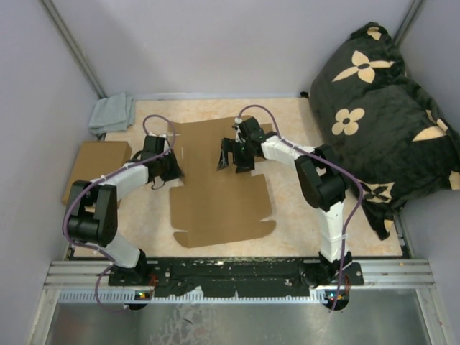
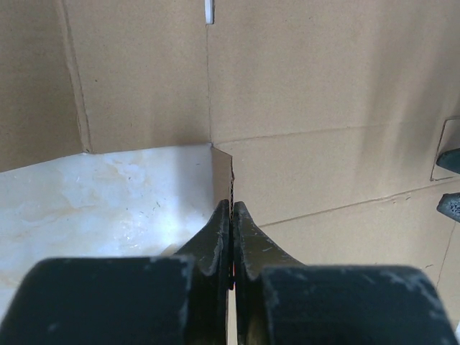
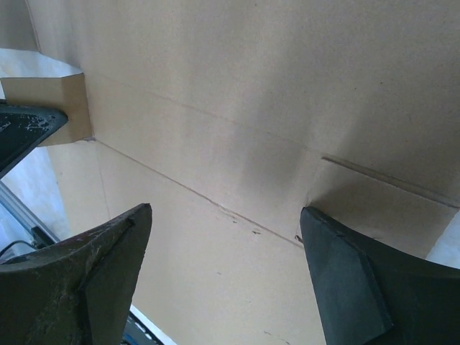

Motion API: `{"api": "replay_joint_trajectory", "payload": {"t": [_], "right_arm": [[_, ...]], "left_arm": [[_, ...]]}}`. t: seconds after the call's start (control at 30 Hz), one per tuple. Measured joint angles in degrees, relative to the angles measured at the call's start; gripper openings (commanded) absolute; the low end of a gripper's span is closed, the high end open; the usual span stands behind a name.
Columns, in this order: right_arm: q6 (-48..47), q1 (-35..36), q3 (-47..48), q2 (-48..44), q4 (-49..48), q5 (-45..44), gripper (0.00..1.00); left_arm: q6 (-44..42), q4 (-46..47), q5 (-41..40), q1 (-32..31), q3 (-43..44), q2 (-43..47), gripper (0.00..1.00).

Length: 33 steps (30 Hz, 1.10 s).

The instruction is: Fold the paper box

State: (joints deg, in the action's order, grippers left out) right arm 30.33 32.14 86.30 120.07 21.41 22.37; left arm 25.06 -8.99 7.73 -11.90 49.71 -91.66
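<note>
You have barely begun: the paper box (image 1: 219, 194) lies nearly flat on the table (image 1: 287, 208) between the arms, your left gripper (image 2: 231, 208) pinched on its left-edge tab (image 2: 221, 172), your right gripper (image 3: 224, 212) spread wide above its far panel, and every wall is left to raise.

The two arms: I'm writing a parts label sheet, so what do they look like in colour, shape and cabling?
Both the left arm and right arm have white links, bulky black joints and a looping purple cable. The left gripper and right gripper have matt black, wedge-shaped fingers.
</note>
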Motion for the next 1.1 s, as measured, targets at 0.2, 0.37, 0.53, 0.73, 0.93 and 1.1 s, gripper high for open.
{"api": "replay_joint_trajectory", "payload": {"t": [0.2, 0.37, 0.53, 0.73, 0.93, 1.1], "right_arm": [[0.3, 0.0, -0.8, -0.6, -1.1, -0.5, 0.86], [0.3, 0.0, -0.8, -0.6, -1.1, -0.5, 0.86], [0.3, 0.0, -0.9, -0.6, -1.3, -0.5, 0.86], [0.3, -0.1, -1.6, -1.0, -1.9, -0.5, 0.86], [0.3, -0.1, -1.6, -1.0, -1.9, -0.6, 0.86], [0.3, -0.1, -1.6, -1.0, -1.9, -0.7, 0.86]], "left_arm": [[-0.2, -1.6, 0.5, 0.0, 1.4, -0.5, 0.22], [0.0, -3.1, 2.2, -0.4, 4.4, -2.8, 0.26], [0.0, -4.2, 2.3, -1.2, 6.3, -4.2, 0.28], [0.0, -6.3, 2.0, -2.4, 8.3, -4.2, 0.35], [0.0, -7.3, 1.7, -3.3, 9.6, -4.2, 0.37], [0.0, -7.3, 1.5, -3.5, 9.6, -4.2, 0.37]]}}
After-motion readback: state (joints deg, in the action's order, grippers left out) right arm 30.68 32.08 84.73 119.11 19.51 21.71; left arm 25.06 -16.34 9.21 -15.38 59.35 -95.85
